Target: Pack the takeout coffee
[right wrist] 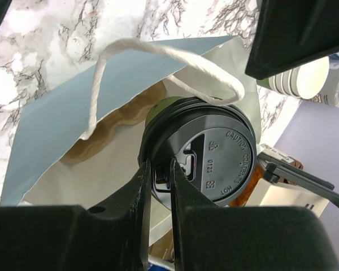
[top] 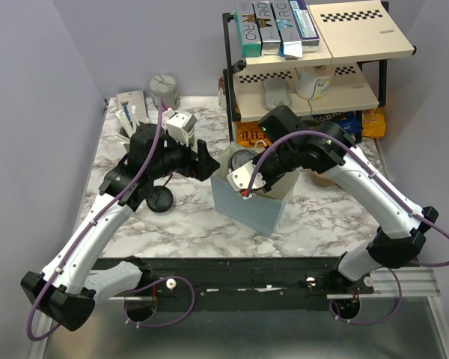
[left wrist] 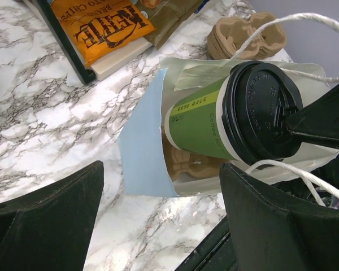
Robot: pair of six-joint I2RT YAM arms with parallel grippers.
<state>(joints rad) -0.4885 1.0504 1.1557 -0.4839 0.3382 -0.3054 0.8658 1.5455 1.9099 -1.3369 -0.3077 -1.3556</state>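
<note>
The takeout coffee [left wrist: 200,121], green-sided with a round black lid [right wrist: 212,152], hangs tilted in the mouth of a light blue paper bag [top: 256,208]. My right gripper [right wrist: 158,169] is shut on the lid's rim and holds the cup over a brown cardboard carrier [left wrist: 186,164] inside the bag [left wrist: 144,147]. In the top view the right gripper [top: 248,179] is at the bag's mouth. My left gripper [left wrist: 161,175] is open and empty, just left of the bag above the table; it also shows in the top view [top: 206,161].
A loose black lid [top: 159,200] lies left of the bag. A stack of lidless cups [top: 181,127] stands at the back left. A black shelf rack [top: 307,60] with boxes stands behind, a Kettle chips bag [left wrist: 99,25] under it. Stacked cardboard carriers [left wrist: 246,34] lie beyond the bag.
</note>
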